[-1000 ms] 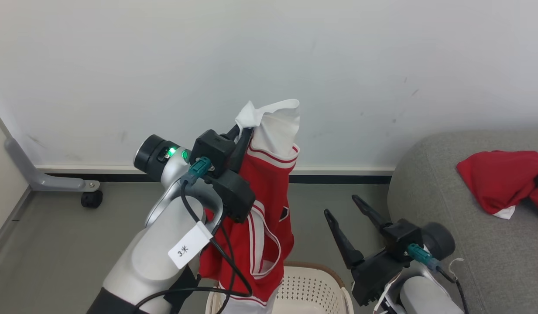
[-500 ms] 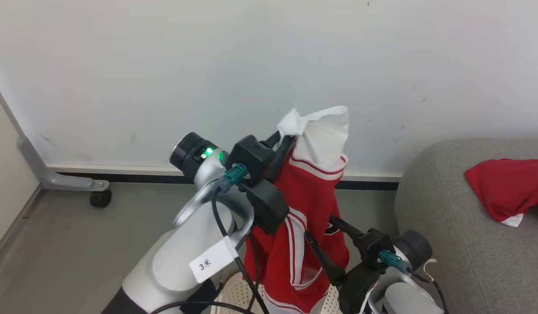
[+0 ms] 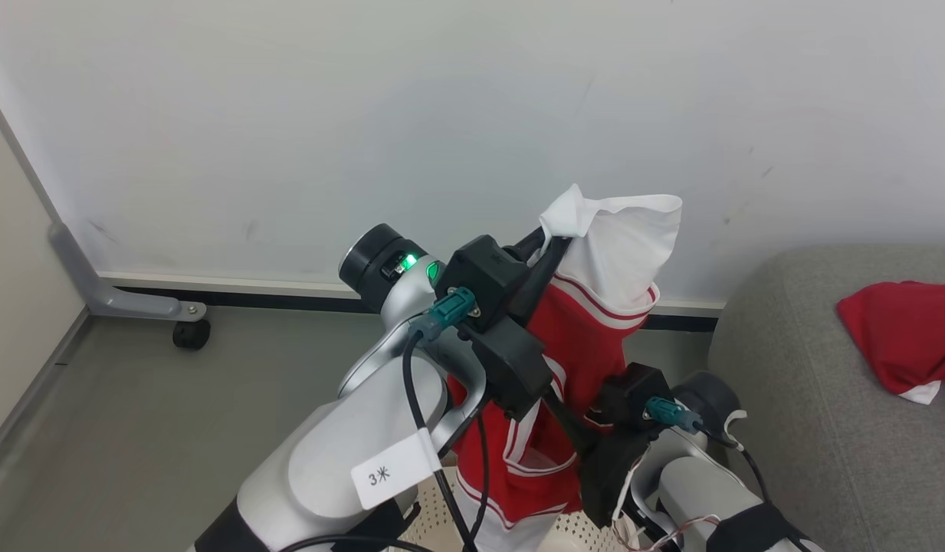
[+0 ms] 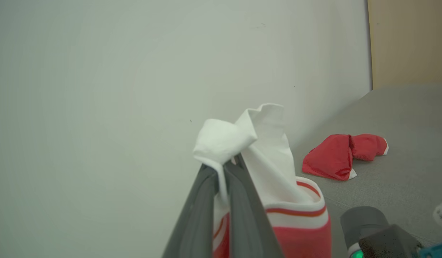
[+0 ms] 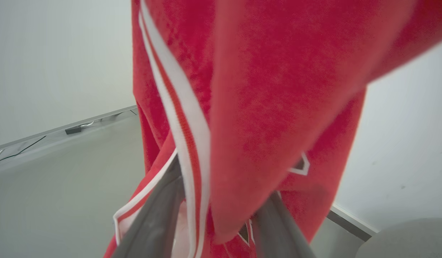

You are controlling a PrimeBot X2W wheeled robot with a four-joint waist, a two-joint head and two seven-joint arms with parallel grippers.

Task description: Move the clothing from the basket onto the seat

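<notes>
Red garment hangs vert., left hand clamped on white top. Right hand straddles lower cloth, grip undetermined. Seat lies right, nearer right hand.

The white tag on left arm reads, perhaps, "3米"

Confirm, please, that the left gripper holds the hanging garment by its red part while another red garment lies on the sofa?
Not quite: the left gripper pinches the hanging garment by its white end, not its red part, as the left wrist view shows. Another red garment does lie on the sofa.
</notes>
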